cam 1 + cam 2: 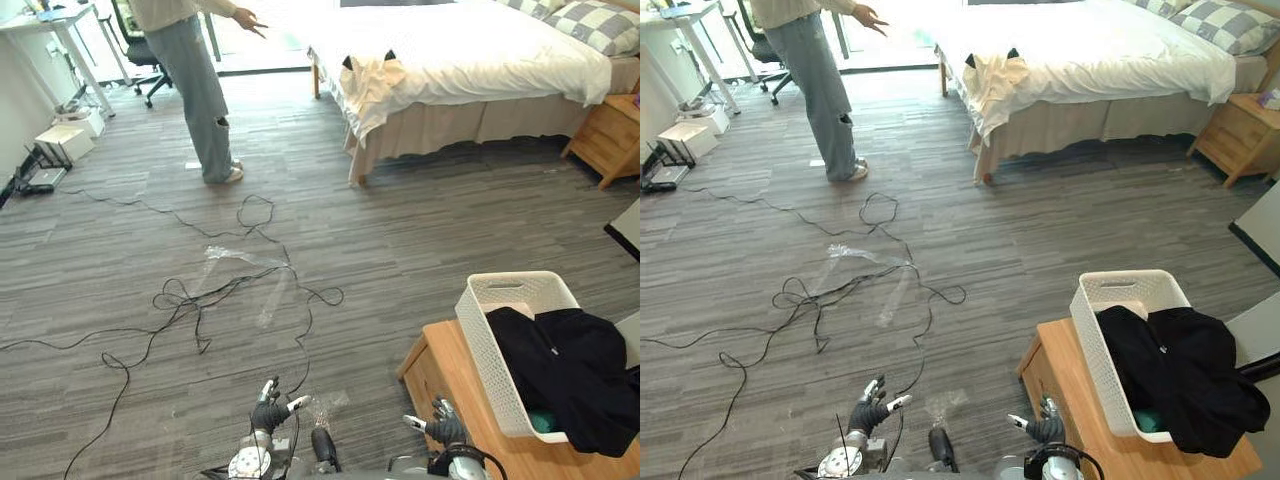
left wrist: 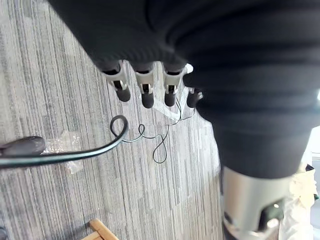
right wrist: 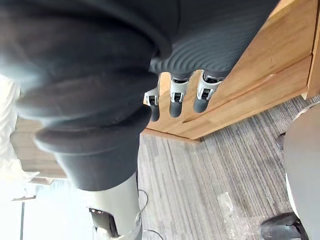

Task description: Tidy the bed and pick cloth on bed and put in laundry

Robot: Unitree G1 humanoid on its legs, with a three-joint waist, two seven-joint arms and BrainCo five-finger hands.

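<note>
Left eye view: a cream cloth (image 1: 372, 82) lies on the bed (image 1: 480, 50) corner, upper middle, not yet collected. A dark garment (image 1: 575, 375) is already in the laundry basket (image 1: 478, 330), lower right.

Left wrist view: the left robot hand (image 2: 146, 87) has straight fingers and is empty.

Right wrist view: the right robot hand (image 3: 176, 97) is likewise slack and empty.

Far ahead of your right robot hand (image 1: 443, 428), the bed (image 1: 470, 45) bears a cream cloth (image 1: 370, 80) over its near corner. Just beside that hand, the tabletop (image 1: 450, 372) carries a white basket (image 1: 515, 285).
</note>
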